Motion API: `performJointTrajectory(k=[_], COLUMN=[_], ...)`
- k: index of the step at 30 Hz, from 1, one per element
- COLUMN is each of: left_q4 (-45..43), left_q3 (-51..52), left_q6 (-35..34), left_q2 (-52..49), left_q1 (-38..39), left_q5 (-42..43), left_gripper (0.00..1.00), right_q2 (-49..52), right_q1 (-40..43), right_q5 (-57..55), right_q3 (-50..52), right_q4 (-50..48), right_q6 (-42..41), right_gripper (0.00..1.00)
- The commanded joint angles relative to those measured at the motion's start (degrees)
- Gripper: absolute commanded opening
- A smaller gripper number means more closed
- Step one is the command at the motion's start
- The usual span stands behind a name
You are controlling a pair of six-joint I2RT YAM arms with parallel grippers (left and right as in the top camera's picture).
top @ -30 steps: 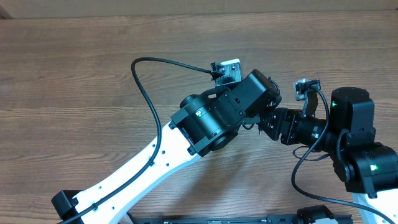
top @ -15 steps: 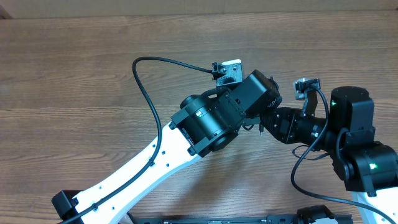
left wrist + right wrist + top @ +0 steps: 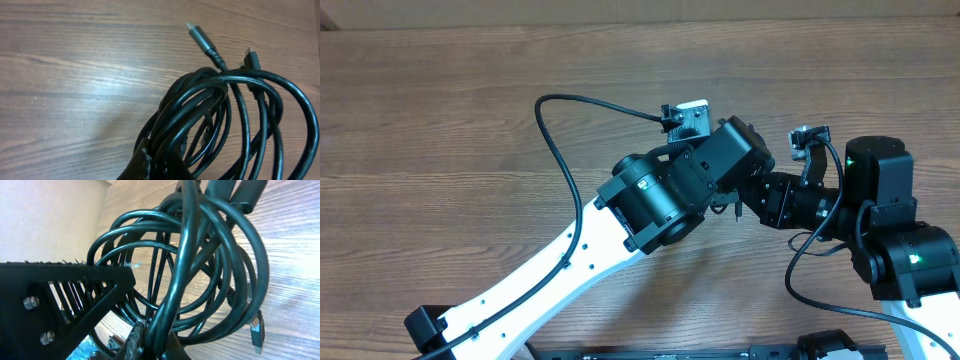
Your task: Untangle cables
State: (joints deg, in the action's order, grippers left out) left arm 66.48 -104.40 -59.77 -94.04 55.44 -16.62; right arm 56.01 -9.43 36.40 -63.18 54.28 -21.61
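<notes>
The cables (image 3: pixel 225 115) form one tight bundle of thin black loops. It appears to be lifted high off the wooden surface (image 3: pixel 75 75), between the two arms. In the overhead view the left arm (image 3: pixel 650 190) and the right arm (image 3: pixel 880 220) meet over the middle of the surface and hide the bundle almost fully.

The left fingers (image 3: pixel 150 165) are closed on several strands at the lower edge of the bundle, and the strands run straight into them. The right fingers (image 3: pixel 142 340) are closed too, pinching a few strands of the same bundle, close to the left ones. At least three ends are free. A long straight plug (image 3: pixel 200 37) sticks out at the top of the coil, and a shorter second plug (image 3: pixel 251 57) lies just beside it.

The step in hand seems to be the first pulling apart: both holds are taken, but no cable is separated yet. The next move probably calls for a slow drawing apart of the arms, so that one loop can slide out. Because each hold takes many strands, a hard pull could tighten the knot. Taking a new hold on a single strand near a free plug may work better.
</notes>
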Motion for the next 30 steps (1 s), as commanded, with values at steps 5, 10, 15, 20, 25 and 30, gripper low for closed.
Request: performJointTrajectory(k=[5, 10, 15, 20, 25, 30], left_q4=[8.87, 14.8, 14.51, 13.81, 13.66, 13.68], left_q3=[-0.74, -0.74, -0.74, -0.74, -0.76, -0.76], left_q6=[-17.09, -24.65, -24.65, -24.72, -28.2, -33.14], left_q2=[-0.24, -0.24, -0.24, -0.24, -0.24, -0.24], left_q1=[-2.47, -5.44, -5.6, -5.57, -5.57, -5.57], left_q5=[-4.63, -3.56, -2.99, -3.02, -2.82, -2.78], left_gripper=[0.04, 0.04, 0.04, 0.04, 0.04, 0.04], right_q2=[0.02, 0.0, 0.0, 0.0, 0.0, 0.0], right_q1=[0.07, 0.07, 0.07, 0.07, 0.07, 0.07], right_q5=[-2.91, -3.02, -3.67, -6.6, -7.23, -10.34], right_q3=[-1.03, -1.03, -1.03, -1.03, -1.03, -1.03], right_q4=[0.46, 0.26, 0.5, 1.6, 1.86, 2.71], right_q6=[0.42, 0.42, 0.42, 0.39, 0.39, 0.37], right_gripper=[0.04, 0.04, 0.04, 0.04, 0.04, 0.04])
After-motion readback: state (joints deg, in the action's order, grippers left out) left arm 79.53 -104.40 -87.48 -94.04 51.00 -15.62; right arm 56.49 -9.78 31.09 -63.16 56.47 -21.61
